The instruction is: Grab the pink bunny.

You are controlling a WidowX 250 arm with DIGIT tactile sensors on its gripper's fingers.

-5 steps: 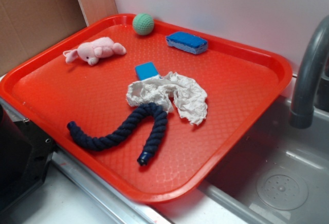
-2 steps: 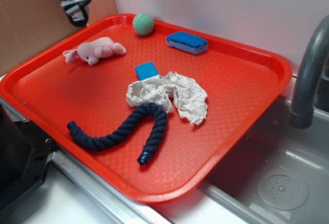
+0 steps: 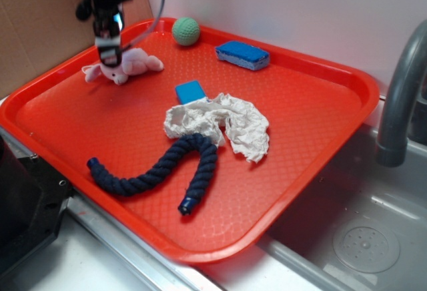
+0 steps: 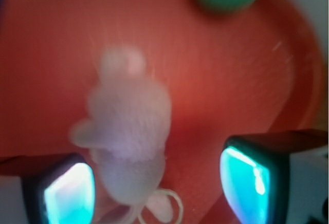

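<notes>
Between our spread fingertips, the gripper (image 4: 154,183) stands with its jaws apart and nothing yet clamped. Our wrist view shows the pink bunny (image 4: 128,142) lying off-centre in that gap, close against the left-hand pad (image 4: 67,193) and well clear of the other, its long axis running up the picture, roughly across the line between the pads. From outside, we hang right above the bunny's head end, near the far left corner of the red tray (image 3: 313,171), with the green ball (image 3: 186,31) beyond.
</notes>
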